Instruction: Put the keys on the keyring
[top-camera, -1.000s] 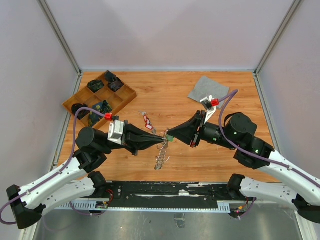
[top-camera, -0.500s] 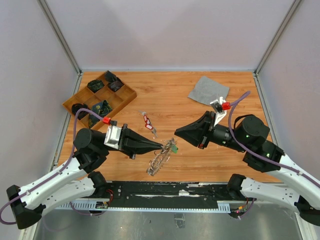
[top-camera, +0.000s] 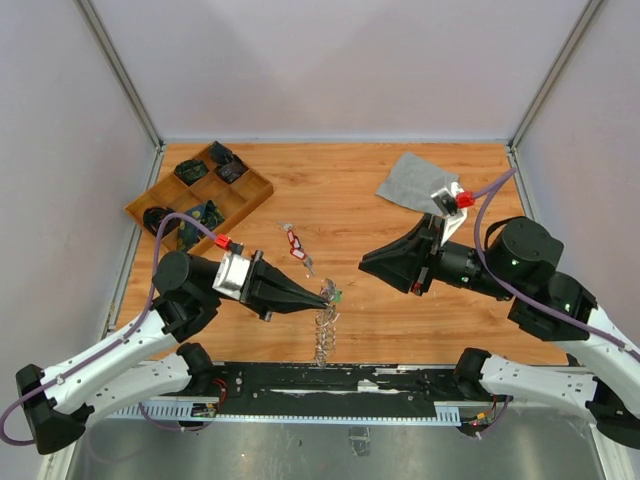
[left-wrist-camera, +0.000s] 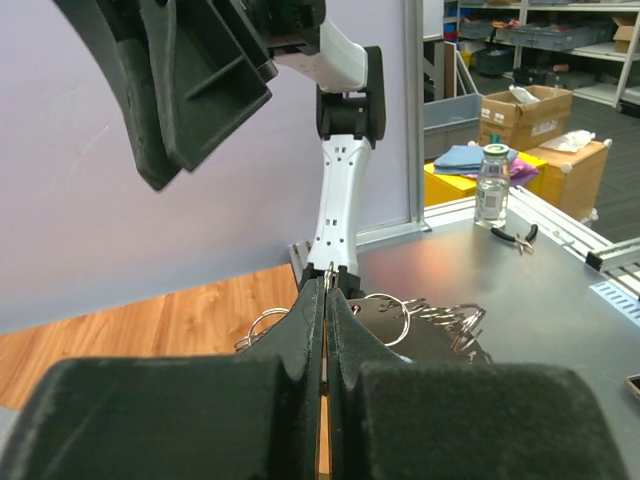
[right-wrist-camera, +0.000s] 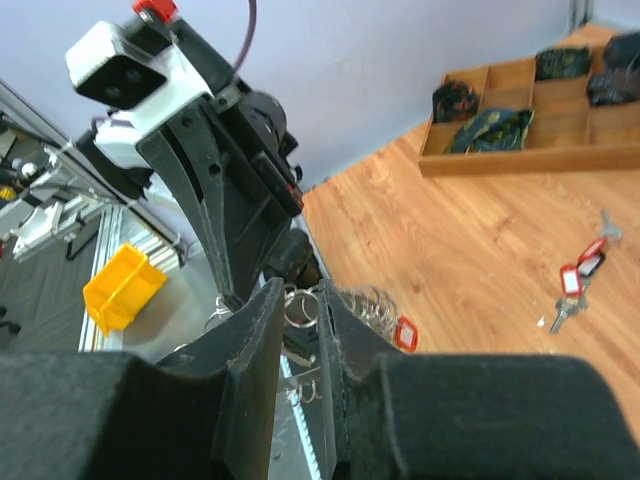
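My left gripper (top-camera: 328, 292) is shut on the keyring (top-camera: 322, 325), which hangs from its tip as a silver string of small rings above the table's near edge. A small green tag (top-camera: 341, 295) sits at the grip. In the left wrist view the fingers (left-wrist-camera: 305, 330) are pressed together on thin wire, with loops of the keyring (left-wrist-camera: 400, 312) beyond them. My right gripper (top-camera: 364, 266) is slightly open and empty, a short way right of the left one. Through its gap the keyring (right-wrist-camera: 305, 305) shows, and a red tag (right-wrist-camera: 405, 333) shows past its right finger. Red-tagged keys (top-camera: 295, 243) lie on the table.
A wooden compartment tray (top-camera: 258, 190) with dark items stands at the back left. A grey cloth square (top-camera: 412, 180) lies at the back right. The keys on the table also show in the right wrist view (right-wrist-camera: 575, 288). Grey walls enclose the table.
My right gripper has drawn back to the right, away from the left gripper's tip. The keyring stayed with the left gripper, swung, and now hangs straight down.
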